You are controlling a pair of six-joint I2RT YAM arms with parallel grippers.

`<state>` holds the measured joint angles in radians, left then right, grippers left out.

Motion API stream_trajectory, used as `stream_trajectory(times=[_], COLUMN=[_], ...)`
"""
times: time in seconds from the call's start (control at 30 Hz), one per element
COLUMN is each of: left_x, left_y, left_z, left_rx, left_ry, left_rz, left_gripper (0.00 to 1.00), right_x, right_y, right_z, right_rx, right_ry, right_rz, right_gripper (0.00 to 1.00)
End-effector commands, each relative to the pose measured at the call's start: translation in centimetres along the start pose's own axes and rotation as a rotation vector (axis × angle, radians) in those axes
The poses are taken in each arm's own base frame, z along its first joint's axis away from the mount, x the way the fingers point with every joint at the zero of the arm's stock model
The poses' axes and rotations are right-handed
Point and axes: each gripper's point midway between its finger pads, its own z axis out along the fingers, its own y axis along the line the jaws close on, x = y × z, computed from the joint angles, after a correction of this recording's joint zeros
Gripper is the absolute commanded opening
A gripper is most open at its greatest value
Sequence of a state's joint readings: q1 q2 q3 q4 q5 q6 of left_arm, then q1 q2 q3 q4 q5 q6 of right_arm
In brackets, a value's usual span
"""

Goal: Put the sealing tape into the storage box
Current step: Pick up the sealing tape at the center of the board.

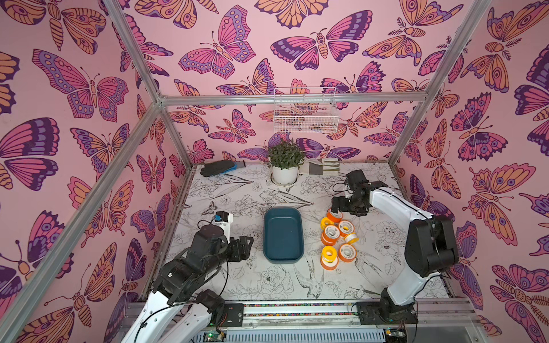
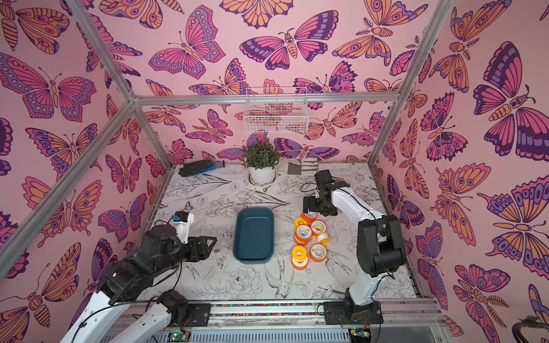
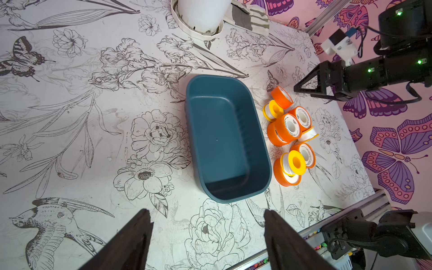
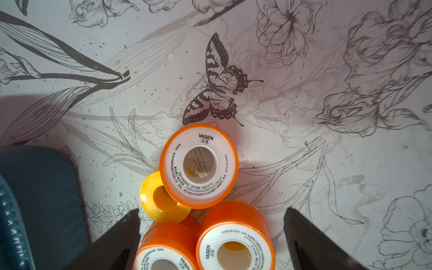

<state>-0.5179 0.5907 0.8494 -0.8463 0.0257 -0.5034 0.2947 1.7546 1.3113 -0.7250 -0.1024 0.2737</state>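
While both arms are hanging over the table, whose white cover is printed with grey line-drawn flowers and birds, the box is sitting empty near its middle. It is a shallow tray of smooth, matt teal plastic, rectangular with rounded corners. In both top views its long axis is running from the front edge toward the back wall.

Just to its right, close but apart from it, the tape is lying in a tight cluster on the table. The cluster is made of small round spools of white tape, in glossy orange plastic casings with white faces or between yellow plastic flanges, each with a centre hole. Most are lying flat or slightly tilted, holes pointing upward. At the near end a yellow spool is resting on an orange one. The far orange spool is tilting against a yellow one, its white label reading VASEN.

The right gripper is hovering over the far end of the cluster, its black wedge-shaped fingers spread wide and grasping nothing. The left gripper is hanging left of the box, well apart from the tape, fingers parted and empty.

Along the back edge a leafy plant in a white pot, dark gloves and a folded cloth are sitting. A white wire basket is hanging on the wall.
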Motion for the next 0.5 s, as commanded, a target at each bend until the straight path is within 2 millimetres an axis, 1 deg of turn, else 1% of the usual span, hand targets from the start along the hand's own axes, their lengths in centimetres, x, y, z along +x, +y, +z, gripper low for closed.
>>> stream_trajectory(times=[0.0,0.1,0.23,0.47], left_x=[0.9,0.8,0.8,0.8], left_y=[0.8,0.8,0.8,0.9], left_z=[0.2,0.2,0.2,0.1], left_rx=[-0.031,-0.031,-0.034,-0.033], left_ry=[0.021,0.019,0.018,0.015], left_rz=[0.016,0.018,0.018,0.016], left_gripper=[0.8,0.8,0.8,0.81], right_x=[0.2,0.1,0.6,0.9], right_y=[1.2,1.2,0.7,0.2], right_z=[0.4,1.4,2.9,3.8], right_rx=[-0.08,-0.084,-0.06,-0.039], right_ry=[0.079,0.081,0.123,0.137], right_rz=[-0.011,-0.004,0.001,0.006], right_gripper=[0.99,0.99,0.99,0.99])
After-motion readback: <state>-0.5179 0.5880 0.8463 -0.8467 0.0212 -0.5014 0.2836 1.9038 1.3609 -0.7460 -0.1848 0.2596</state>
